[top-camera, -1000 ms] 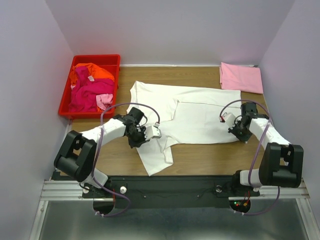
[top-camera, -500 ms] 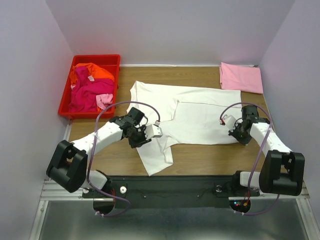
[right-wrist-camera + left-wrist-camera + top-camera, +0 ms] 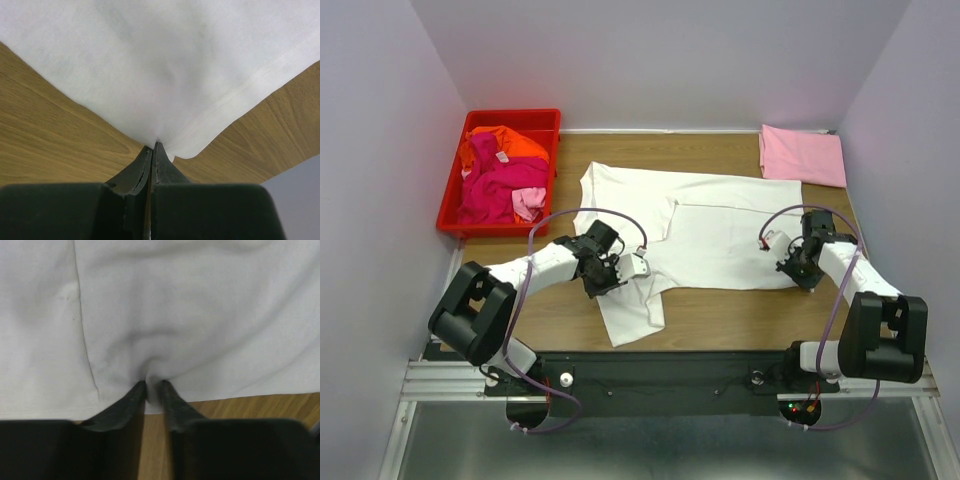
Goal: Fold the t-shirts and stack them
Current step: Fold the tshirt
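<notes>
The white tee (image 3: 720, 230) lies spread across the middle of the table (image 3: 740, 310), mostly flat and plain white on the side that shows. Its far edge runs from the left shoulder toward the right, and a straight fold line crosses its middle. One narrow part hangs down toward the near edge on the left, slightly creased.

The left gripper (image 3: 153, 385) sits on that left part, by the cloth's near edge. Its jaws are a little apart, loosened, and a soft pucker of cloth runs into the gap, with a seam beside it. The right gripper (image 3: 152, 146) is clamped tight on the white tee at its near right corner, where a double-stitched hem curves past the fingertips.

The pink tee (image 3: 802, 155) lies folded into a neat flat rectangle at the far right corner, well apart from the white one. The orange tee (image 3: 510, 145) and magenta tee (image 3: 500, 185) are crumpled together in the bin (image 3: 450, 215) at the far left, the orange behind the magenta
</notes>
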Controlling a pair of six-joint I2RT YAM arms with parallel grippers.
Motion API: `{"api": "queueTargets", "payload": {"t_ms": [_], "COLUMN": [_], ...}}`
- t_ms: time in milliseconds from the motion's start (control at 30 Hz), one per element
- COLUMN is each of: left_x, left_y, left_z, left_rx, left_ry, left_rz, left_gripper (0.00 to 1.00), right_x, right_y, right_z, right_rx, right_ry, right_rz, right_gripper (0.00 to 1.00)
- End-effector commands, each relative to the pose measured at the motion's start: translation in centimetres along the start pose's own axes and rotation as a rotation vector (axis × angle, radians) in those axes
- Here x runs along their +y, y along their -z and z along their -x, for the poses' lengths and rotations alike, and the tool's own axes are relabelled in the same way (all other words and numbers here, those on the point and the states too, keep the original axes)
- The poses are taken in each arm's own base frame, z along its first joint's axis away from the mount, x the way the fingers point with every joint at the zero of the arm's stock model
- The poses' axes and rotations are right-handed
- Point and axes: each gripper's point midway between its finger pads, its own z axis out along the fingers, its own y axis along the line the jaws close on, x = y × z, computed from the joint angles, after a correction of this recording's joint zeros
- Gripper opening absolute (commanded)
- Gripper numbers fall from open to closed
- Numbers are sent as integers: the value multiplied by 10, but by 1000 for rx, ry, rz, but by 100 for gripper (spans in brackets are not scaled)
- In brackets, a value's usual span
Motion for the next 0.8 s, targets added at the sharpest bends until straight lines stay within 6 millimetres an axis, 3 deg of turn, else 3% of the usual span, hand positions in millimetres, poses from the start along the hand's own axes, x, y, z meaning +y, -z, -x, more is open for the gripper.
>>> {"api": "queueTargets", "payload": {"t_ms": [0,33,133,533,633,767], "left_x": [-17,-17,-19,-34,-28,-1], "left_y": [-20,-19,-10,60,72,86], "left_z": [-31,-32,-30,-6,2,15], "left_rx": [98,100,93,-36,-61,-101], "left_ry": [-1,-1,-8,-59,-60,-34], "left_rz": [-61,-61,-67,-55,-35,6], "left_gripper": [18,10,0,0,0,0], "right_x": [-12,-13,-15,-9,-14,-37], "right_y": [8,9,11,38,39,44], "right_z": [10,10,10,-4,-3,11], "right_rx": [-31,-32,-31,-35,-35,-60], "right_ry": [-10,-11,-11,28,28,20], "right_rz": [-25,-26,-38,-84,-82,-89], "right_gripper": [1,1,1,1,0,1]}}
